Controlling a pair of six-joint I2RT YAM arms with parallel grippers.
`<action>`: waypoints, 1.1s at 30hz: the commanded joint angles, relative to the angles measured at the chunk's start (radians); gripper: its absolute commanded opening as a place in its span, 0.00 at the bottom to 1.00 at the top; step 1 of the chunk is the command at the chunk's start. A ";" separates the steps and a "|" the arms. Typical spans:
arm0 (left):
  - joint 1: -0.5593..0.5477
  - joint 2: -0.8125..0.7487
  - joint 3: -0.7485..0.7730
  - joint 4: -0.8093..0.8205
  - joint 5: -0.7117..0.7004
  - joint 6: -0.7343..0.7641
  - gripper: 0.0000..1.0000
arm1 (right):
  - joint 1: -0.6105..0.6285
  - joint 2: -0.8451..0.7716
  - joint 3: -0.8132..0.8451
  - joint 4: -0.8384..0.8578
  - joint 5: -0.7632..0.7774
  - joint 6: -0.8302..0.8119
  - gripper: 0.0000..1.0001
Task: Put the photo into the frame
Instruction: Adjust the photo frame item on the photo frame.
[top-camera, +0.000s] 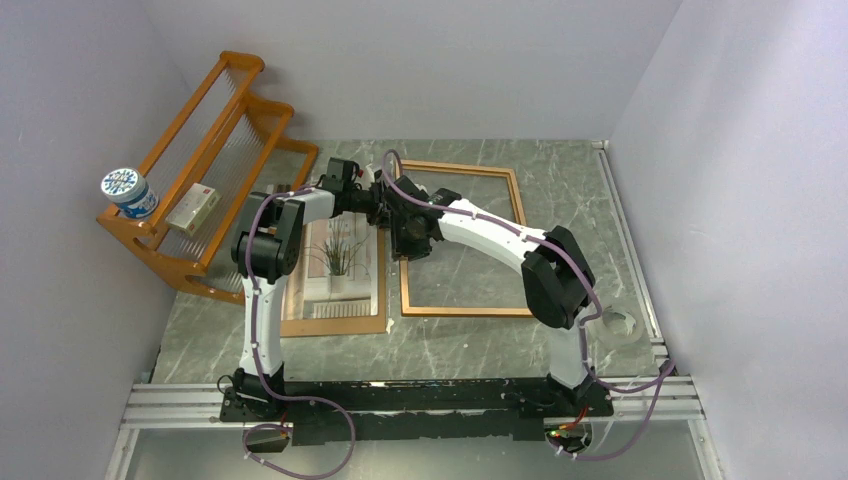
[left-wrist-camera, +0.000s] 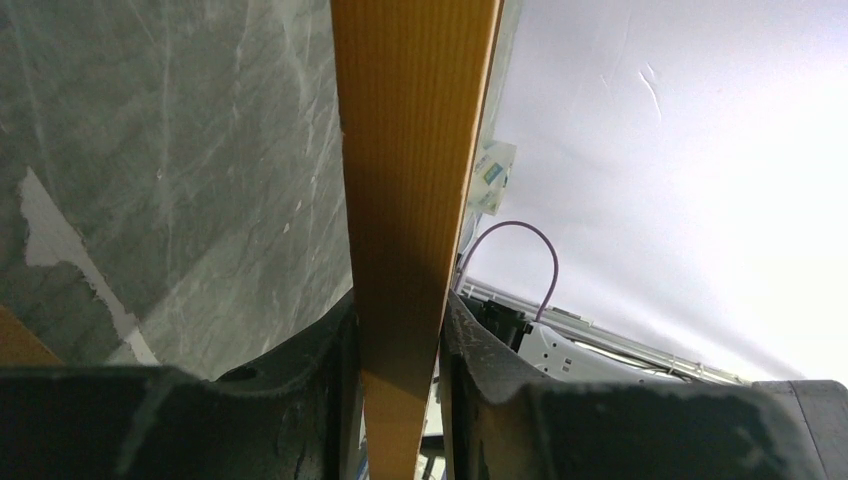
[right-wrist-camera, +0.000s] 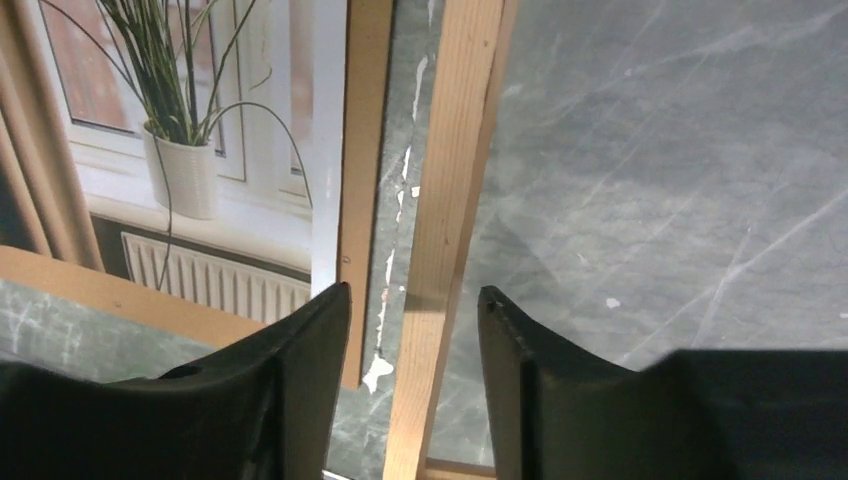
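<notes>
Left gripper (left-wrist-camera: 398, 305) first: we see its fingers pressed against both sides of an orange-brown wooden rail, the frame (top-camera: 465, 311) by its grain. In the top view the arms hide the exact spot. Our right gripper (right-wrist-camera: 412, 295) is partly open astride the frame's left rail, gripping nothing. On the grey marbled worktop (top-camera: 470, 345) the frame sits just right of the backing board (top-camera: 335, 326), with a thin strip of worktop between their edges. The photo (top-camera: 338, 262) lies on that board, outside the frame. Open worktop lies near and right of the frame. On the orange shelf rack (top-camera: 130, 235) at the left, a small box (top-camera: 194, 209) and a blue-white tin (top-camera: 128, 192) carry print too small for us to read.
</notes>
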 joint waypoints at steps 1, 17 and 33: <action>-0.007 0.011 0.063 -0.042 0.027 0.019 0.03 | 0.004 -0.135 -0.044 0.065 0.007 -0.047 0.61; 0.005 -0.005 0.062 -0.016 0.059 0.011 0.03 | -0.504 -0.526 -0.575 0.227 0.112 0.045 0.86; 0.005 -0.020 0.097 -0.080 0.048 0.015 0.03 | -0.724 -0.372 -0.632 0.293 0.060 -0.012 0.94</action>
